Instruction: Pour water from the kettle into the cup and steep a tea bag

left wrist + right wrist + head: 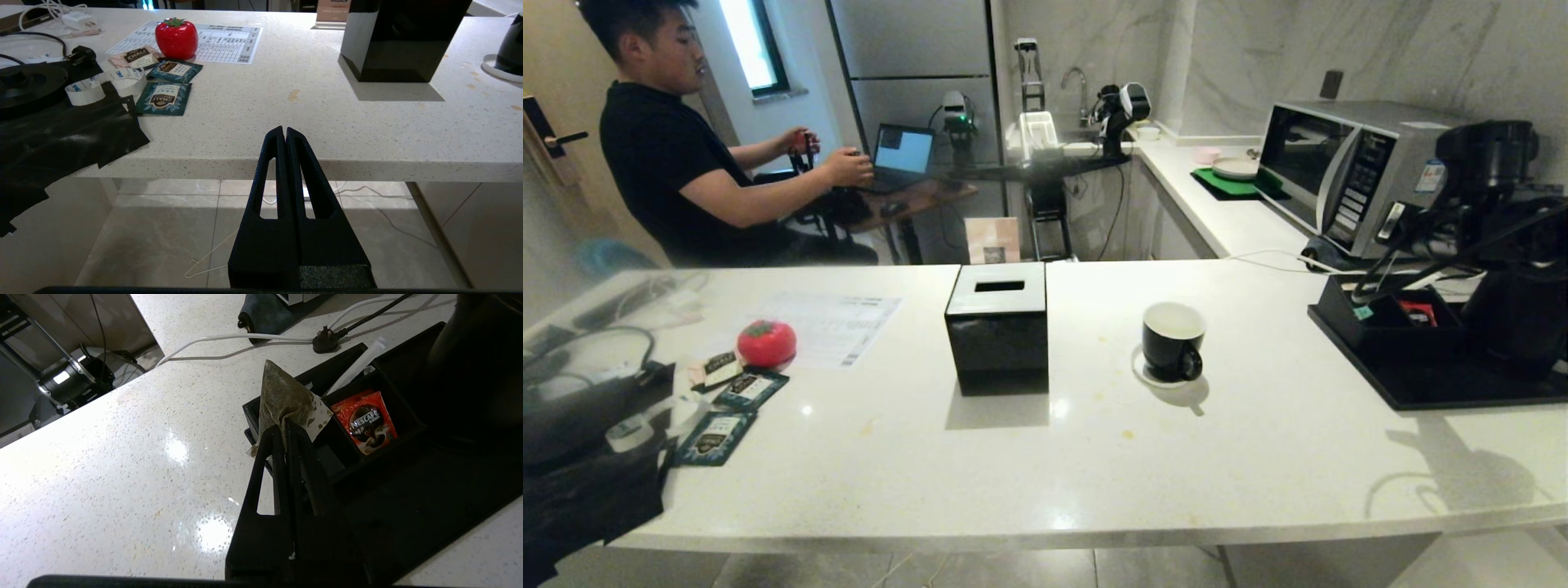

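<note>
Above the counter's level my left gripper [285, 132] waits, clenched on nothing. Mid-counter stands the cup [1172, 340]; over the black tray [408, 506] my right gripper [286, 426] pinches a tea bag [288, 401], next to be carried cupward.

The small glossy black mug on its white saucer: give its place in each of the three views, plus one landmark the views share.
Head view: the small glossy black mug stands on its white saucer, right of centre on the white counter.
Left wrist view: only its dark edge shows at the right border.
Right wrist view: not in it.
Shared landmark: the square glossy black box appears in the head and left wrist views.
</note>
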Robot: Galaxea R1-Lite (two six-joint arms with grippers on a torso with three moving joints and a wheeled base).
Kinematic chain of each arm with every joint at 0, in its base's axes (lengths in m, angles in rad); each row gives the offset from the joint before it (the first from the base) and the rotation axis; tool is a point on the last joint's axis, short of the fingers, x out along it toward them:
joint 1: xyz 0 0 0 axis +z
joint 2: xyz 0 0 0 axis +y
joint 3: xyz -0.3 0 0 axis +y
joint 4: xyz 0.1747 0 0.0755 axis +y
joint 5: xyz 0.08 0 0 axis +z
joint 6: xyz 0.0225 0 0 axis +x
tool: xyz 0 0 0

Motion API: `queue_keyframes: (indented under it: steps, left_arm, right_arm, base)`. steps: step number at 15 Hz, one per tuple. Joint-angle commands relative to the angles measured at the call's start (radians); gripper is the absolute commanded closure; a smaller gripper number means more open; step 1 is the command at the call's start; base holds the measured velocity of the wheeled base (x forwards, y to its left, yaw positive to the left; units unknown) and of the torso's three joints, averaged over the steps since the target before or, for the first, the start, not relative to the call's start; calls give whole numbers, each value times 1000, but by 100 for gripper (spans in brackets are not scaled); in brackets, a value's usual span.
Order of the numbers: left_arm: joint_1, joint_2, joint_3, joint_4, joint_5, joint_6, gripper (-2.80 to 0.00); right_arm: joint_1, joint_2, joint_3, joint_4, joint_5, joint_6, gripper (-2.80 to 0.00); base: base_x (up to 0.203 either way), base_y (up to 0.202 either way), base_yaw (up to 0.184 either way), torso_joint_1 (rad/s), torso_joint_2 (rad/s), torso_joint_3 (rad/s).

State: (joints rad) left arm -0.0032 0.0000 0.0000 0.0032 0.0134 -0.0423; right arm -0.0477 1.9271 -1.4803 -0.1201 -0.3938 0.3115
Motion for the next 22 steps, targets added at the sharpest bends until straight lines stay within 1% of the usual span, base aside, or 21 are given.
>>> queue_keyframes:
  steps: [1,4,8,10,15,22]
  left_arm:
    - [0,0,0,0,0,-1,0]
    - [0,0,0,0,0,-1,0]
    - [0,0,0,0,0,-1,0]
    - [0,0,0,0,0,-1,0]
    - [0,0,0,0,0,1,0]
    - [0,0,0,0,0,-1,0]
  right_arm:
    - [13,-72,48,-9,-3,1,0]
    - [51,-134,94,-19,-17,-1,0]
    - [124,-218,160,-22,-21,-2,0]
    - [150,-240,168,-30,-22,-8,0]
    - [154,-253,164,-68,-11,-110,0]
    - [173,-279,170,-57,0,-134,0]
  base:
    - [0,0,0,0,0,0]
    - [0,0,0,0,0,0]
    - [0,0,0,0,0,0]
    - [0,0,0,0,0,0]
    - [0,0,0,0,0,0]
    - [0,0,0,0,0,0]
